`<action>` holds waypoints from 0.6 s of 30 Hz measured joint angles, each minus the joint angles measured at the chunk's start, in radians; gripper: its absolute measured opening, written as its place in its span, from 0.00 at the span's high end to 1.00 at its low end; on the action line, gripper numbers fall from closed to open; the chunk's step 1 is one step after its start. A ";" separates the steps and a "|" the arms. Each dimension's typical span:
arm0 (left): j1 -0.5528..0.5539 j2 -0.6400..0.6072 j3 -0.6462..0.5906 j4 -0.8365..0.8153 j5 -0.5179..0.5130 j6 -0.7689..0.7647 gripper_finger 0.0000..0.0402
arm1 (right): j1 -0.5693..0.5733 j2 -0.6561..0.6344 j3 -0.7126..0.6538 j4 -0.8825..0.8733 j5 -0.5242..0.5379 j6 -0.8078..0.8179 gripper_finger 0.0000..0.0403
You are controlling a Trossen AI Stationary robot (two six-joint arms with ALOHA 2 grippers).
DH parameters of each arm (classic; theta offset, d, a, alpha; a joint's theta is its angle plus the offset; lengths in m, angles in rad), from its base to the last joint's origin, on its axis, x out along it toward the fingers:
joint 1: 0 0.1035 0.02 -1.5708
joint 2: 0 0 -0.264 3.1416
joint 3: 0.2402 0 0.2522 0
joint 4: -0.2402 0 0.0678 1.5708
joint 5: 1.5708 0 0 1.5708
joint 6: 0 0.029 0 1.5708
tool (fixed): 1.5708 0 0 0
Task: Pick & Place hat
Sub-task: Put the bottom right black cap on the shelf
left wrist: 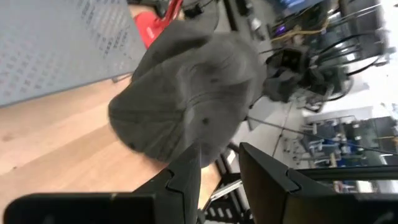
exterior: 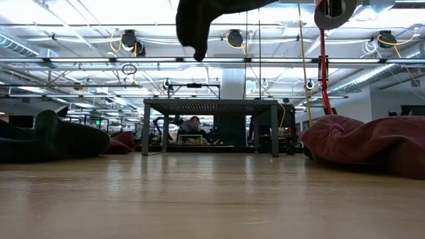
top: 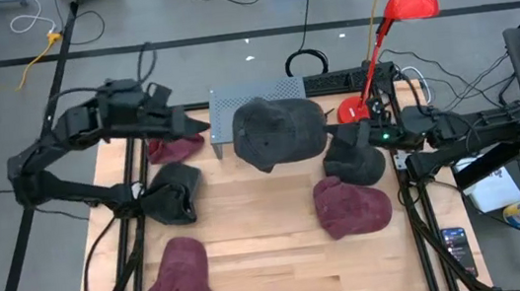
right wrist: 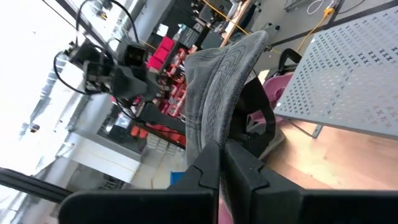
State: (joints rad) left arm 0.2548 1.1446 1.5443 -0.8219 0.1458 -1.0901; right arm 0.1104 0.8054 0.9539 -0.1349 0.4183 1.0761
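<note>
A dark grey cap [top: 278, 128] hangs in the air in front of the grey perforated stand [top: 254, 98]; its lower edge shows at the top of the low view [exterior: 199, 20]. My right gripper [top: 330, 135] comes in from the table's right and is shut on the cap [right wrist: 214, 93]. My left gripper [top: 200, 123] is open at the stand's left end, pointing toward the cap [left wrist: 186, 106], with its fingers apart [left wrist: 217, 171] just short of it. I cannot tell whether it touches the cap. My right gripper pinches the cap's stitched brim [right wrist: 208, 127] between its two fingers, coming level from the table's right side. The brim lies roughly flat in the hold. The cap is lifted clear of the table, with its crown toward the left arm.
A dark hat [top: 171, 191] and two maroon hats [top: 179, 275] [top: 176, 148] lie on the table's left half. Another maroon hat [top: 352, 204] and a dark one [top: 357, 163] lie on the right. A red desk lamp [top: 402, 9] stands at the far right. The wooden middle [top: 260, 225] is bare.
</note>
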 joint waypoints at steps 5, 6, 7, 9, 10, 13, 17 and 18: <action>-0.039 0.083 0.048 0.003 -0.015 -0.015 0.72 | 0.000 -0.036 0.000 -0.041 0.000 0.015 1.00; -0.047 0.100 0.055 0.004 -0.027 -0.015 0.72 | 0.000 -0.042 0.000 -0.046 0.000 0.018 1.00; -0.054 0.115 0.061 0.006 -0.038 -0.016 0.72 | 0.000 -0.047 0.000 -0.049 0.000 0.020 1.00; -0.065 0.144 0.071 0.011 -0.054 -0.016 0.72 | 0.000 -0.056 0.000 -0.061 0.000 0.023 1.00; -0.070 0.155 0.071 0.012 -0.061 -0.016 0.72 | 0.000 -0.059 0.000 -0.066 0.000 0.023 1.00; -0.086 0.192 0.071 0.011 -0.072 -0.019 0.72 | 0.000 -0.068 0.000 -0.081 0.000 0.023 1.00; -0.101 0.244 0.071 0.038 -0.067 0.007 0.72 | 0.000 -0.073 0.000 -0.089 0.000 0.023 1.00; -0.101 0.254 0.071 0.057 -0.060 0.002 0.72 | 0.000 -0.073 0.000 -0.090 0.000 0.023 1.00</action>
State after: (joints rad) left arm 0.1535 1.3990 1.6150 -0.7645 0.0860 -1.0881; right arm 0.1104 0.7326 0.9539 -0.2247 0.4183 1.0988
